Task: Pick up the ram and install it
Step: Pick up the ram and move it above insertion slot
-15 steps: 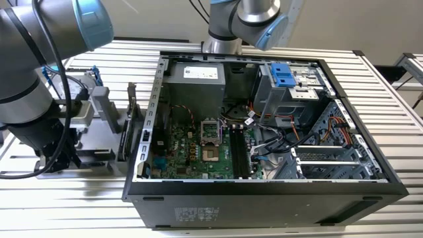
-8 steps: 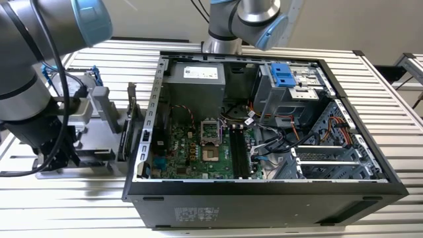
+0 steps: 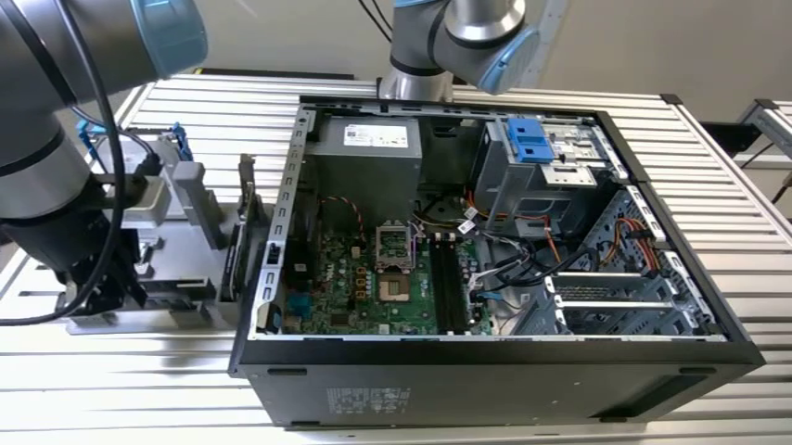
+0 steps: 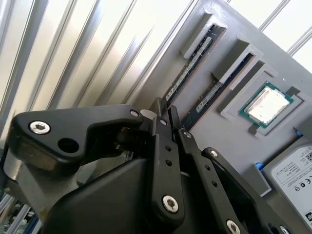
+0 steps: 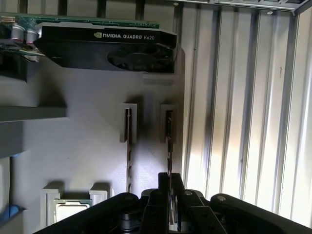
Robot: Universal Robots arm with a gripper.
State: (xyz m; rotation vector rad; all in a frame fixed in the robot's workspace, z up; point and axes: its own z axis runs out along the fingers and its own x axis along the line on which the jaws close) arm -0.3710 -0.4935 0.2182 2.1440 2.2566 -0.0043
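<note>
We see the exterior view from high up and well back, looking down into the open case (image 3: 520,232) on the slatted table (image 3: 223,102). The grey holder (image 3: 185,250) lies at the exterior view's left. In both wrist views we ride close behind the gripper (image 4: 166,111) (image 5: 169,178), facing along it onto the holder. They look from opposite sides and share two rams (image 4: 192,61) (image 5: 168,141), the chip (image 4: 267,105) (image 5: 73,209) and the slats.
</note>
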